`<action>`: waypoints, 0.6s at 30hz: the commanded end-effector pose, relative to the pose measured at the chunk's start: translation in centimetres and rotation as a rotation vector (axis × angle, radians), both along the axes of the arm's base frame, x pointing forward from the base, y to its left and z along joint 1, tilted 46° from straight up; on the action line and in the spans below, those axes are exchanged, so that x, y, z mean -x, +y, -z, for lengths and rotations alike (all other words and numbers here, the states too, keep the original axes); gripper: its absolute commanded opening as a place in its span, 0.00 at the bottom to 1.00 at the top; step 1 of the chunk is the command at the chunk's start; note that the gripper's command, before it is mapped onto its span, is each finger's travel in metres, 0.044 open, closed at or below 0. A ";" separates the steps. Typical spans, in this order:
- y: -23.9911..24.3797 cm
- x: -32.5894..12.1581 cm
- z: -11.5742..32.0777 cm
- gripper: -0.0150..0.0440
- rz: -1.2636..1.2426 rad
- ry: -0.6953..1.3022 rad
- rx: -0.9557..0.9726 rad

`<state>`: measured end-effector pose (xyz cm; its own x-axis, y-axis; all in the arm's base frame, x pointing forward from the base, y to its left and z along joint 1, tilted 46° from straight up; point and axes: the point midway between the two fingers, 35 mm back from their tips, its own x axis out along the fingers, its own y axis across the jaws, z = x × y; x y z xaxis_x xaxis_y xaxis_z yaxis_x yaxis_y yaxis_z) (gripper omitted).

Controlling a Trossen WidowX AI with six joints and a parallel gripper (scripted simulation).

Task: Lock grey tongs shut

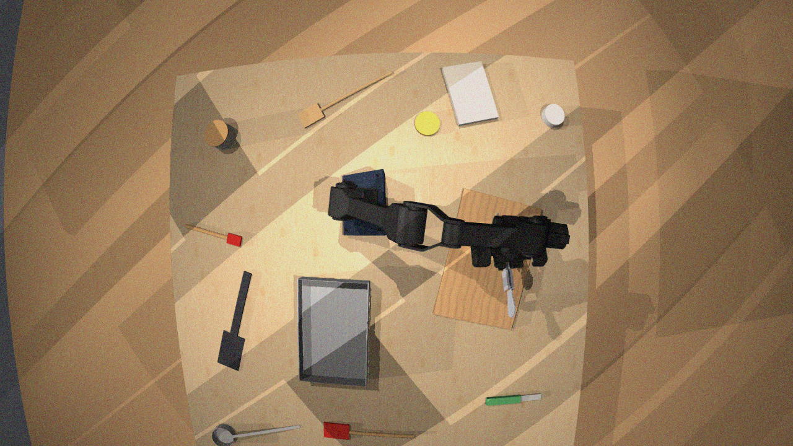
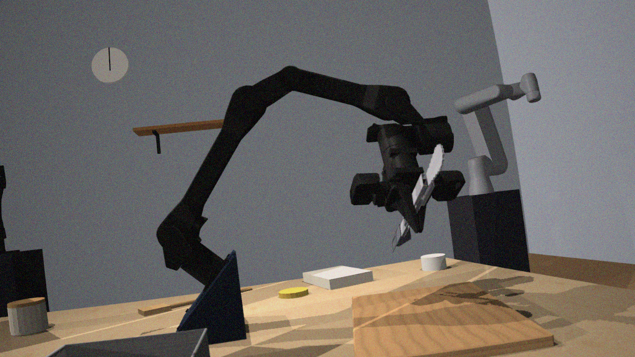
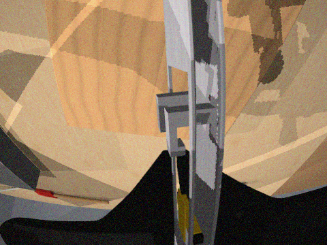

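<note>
Top looks down; exterior sits low, sideways; wrist seems close; all share board (image 1: 451, 288) (image 2: 444, 328) (image 3: 102, 85).

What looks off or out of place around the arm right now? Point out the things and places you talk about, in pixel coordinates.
Nothing looks spilled or damaged. The tongs (image 1: 510, 301) (image 2: 435, 164) (image 3: 206, 167) hang steeply tilted in the end effector (image 2: 418, 229), above the wooden board (image 1: 471, 288) (image 2: 444, 328) (image 3: 112, 102); that looks like deliberate handling, not a fault.
</note>
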<state>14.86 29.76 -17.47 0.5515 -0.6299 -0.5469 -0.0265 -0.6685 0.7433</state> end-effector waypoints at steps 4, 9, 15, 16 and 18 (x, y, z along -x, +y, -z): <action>0.2 0.8 -0.2 0.00 -0.221 -0.209 -0.013; 0.5 1.6 -0.6 0.00 -0.380 -0.340 -0.040; 0.8 2.5 -1.0 0.00 -0.511 -0.439 -0.071; 0.8 2.5 -1.0 0.00 -0.511 -0.439 -0.071; 0.8 2.5 -1.0 0.00 -0.511 -0.439 -0.071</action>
